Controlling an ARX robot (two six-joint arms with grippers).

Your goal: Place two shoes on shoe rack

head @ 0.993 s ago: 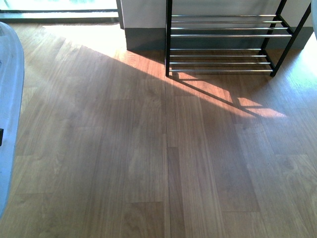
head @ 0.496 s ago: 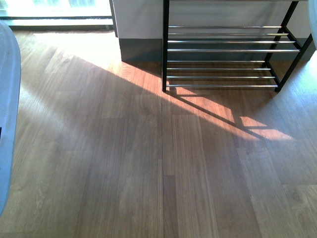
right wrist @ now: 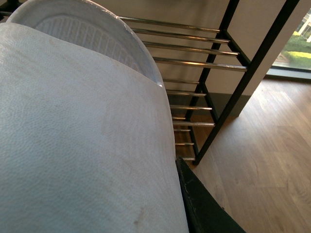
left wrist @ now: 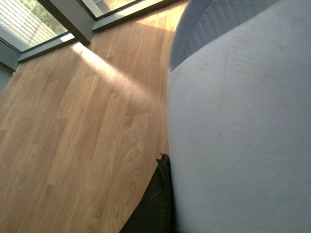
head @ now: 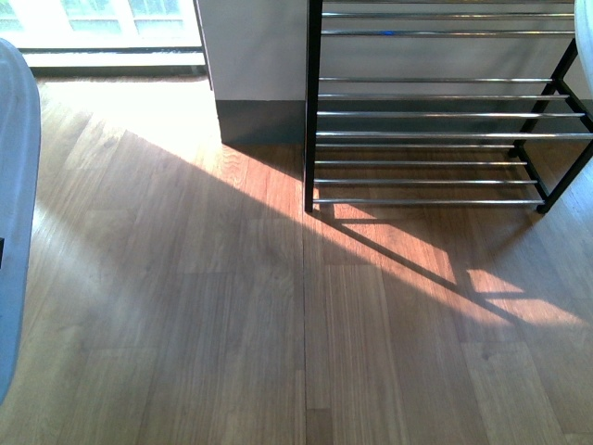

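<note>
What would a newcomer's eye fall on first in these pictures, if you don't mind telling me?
The shoe rack, black frame with chrome bars, stands at the front view's upper right by the wall, throwing a barred shadow across the sunlit wooden floor. One pale-blue slide fills the left wrist view, the other slide the right.

The shoe rack [head: 435, 134] now sits lower and larger in the front view. Its foot drops from 1 o'clock toward 3 o'clock, and another tier of chrome bars shows at the top edge. The sunlit floor patch [head: 417, 260] slides toward 4 o'clock. More of the window panes [head: 102, 11] comes into view at 11 o'clock.
</note>
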